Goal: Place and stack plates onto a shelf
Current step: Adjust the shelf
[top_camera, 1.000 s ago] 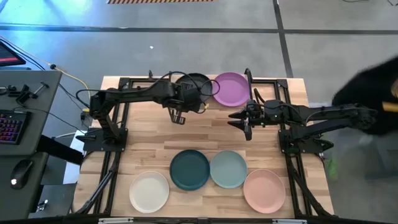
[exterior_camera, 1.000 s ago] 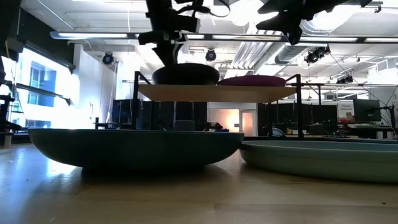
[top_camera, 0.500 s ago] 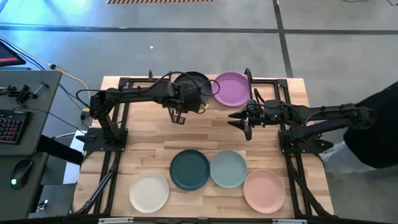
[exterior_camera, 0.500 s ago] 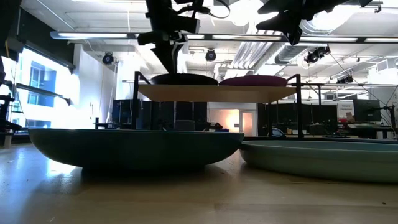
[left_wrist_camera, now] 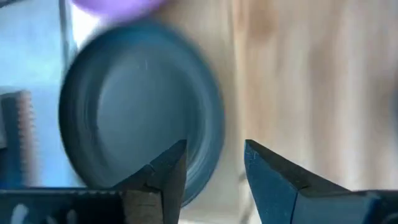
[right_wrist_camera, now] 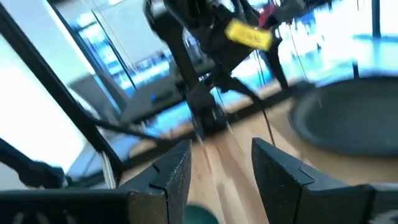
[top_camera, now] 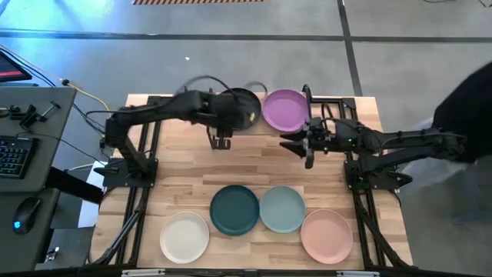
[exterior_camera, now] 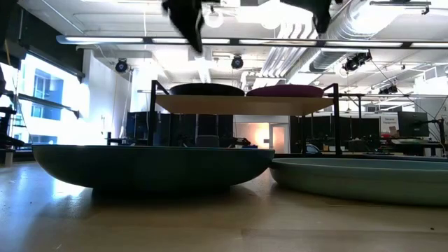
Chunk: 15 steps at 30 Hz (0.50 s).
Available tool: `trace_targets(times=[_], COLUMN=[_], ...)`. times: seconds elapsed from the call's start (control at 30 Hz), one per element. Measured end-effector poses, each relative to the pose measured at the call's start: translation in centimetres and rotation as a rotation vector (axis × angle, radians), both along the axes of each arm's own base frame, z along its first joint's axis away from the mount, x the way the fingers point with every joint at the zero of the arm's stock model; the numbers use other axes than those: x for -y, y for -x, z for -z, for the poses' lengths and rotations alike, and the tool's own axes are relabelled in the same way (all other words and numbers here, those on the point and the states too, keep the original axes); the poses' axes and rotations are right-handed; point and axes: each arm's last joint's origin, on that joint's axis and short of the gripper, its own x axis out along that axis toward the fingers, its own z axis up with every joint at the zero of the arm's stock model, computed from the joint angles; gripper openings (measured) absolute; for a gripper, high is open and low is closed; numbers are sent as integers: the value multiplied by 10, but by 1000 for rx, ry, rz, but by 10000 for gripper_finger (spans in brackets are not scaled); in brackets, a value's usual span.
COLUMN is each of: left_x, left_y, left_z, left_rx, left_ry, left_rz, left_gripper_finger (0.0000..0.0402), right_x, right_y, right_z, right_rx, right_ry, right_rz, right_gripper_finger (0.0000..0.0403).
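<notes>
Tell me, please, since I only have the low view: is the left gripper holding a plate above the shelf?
Observer: No. The left gripper is open with nothing between its fingers; the black plate lies beyond it on the shelf.
Operator: And the right gripper?
Observer: The right gripper is open and empty too. In the high view it is over the table, just off the purple plate.
Operator: How many plates lie on the table itself?
Observer: Four: the cream-white plate, the dark teal plate, the pale blue-green plate and the pink plate.
</notes>
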Motion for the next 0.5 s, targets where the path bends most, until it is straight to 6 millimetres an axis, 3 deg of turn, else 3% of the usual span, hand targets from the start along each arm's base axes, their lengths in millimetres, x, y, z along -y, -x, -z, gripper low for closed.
trace_targets(times=[0.13, 0.27, 0.37, 0.5], left_x=[7, 15, 23, 33], left_y=[27, 62, 88, 116], left_z=[-42, -71, -77, -66], left_rx=[302, 606, 832, 1076], left_ry=[216, 244, 244, 282], left_rz=[-34, -52, -53, -36], left_gripper_finger=[154, 154, 154, 154], right_x=[0, 3, 4, 4], right_y=[1, 4, 6, 6], right_z=[-23, -45, -53, -55], right_rx=[83, 100, 91, 75], right_ry=[85, 163, 225, 281], right_rz=[15, 96, 127, 131], right_gripper_finger=[149, 149, 149, 149])
